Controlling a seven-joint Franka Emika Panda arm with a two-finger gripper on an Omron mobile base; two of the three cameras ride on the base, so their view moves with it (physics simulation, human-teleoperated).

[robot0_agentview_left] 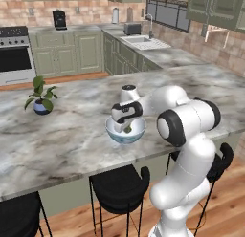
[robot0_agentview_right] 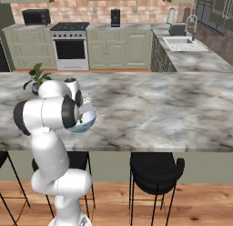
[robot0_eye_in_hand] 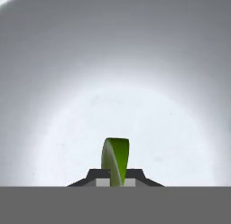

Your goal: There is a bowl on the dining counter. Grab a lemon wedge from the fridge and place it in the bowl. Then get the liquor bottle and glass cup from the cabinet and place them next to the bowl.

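Holding one lemon wedge pinched in my tool, lowered inside the single bowl on the counter.

My tool's two dark fingertips are clamped on the wedge, a thin curved slice with glossy green-yellow skin, standing on edge just above the bowl's smooth, pale, rounded inside. From the base views the bowl looks opaque and bluish outside, though I can't be sure at this blur. It sits near the front edge of the grey-veined marble counter. One potted plant with broad green leaves stands well apart. Black round-seated stools line the front; I count three in the left view.
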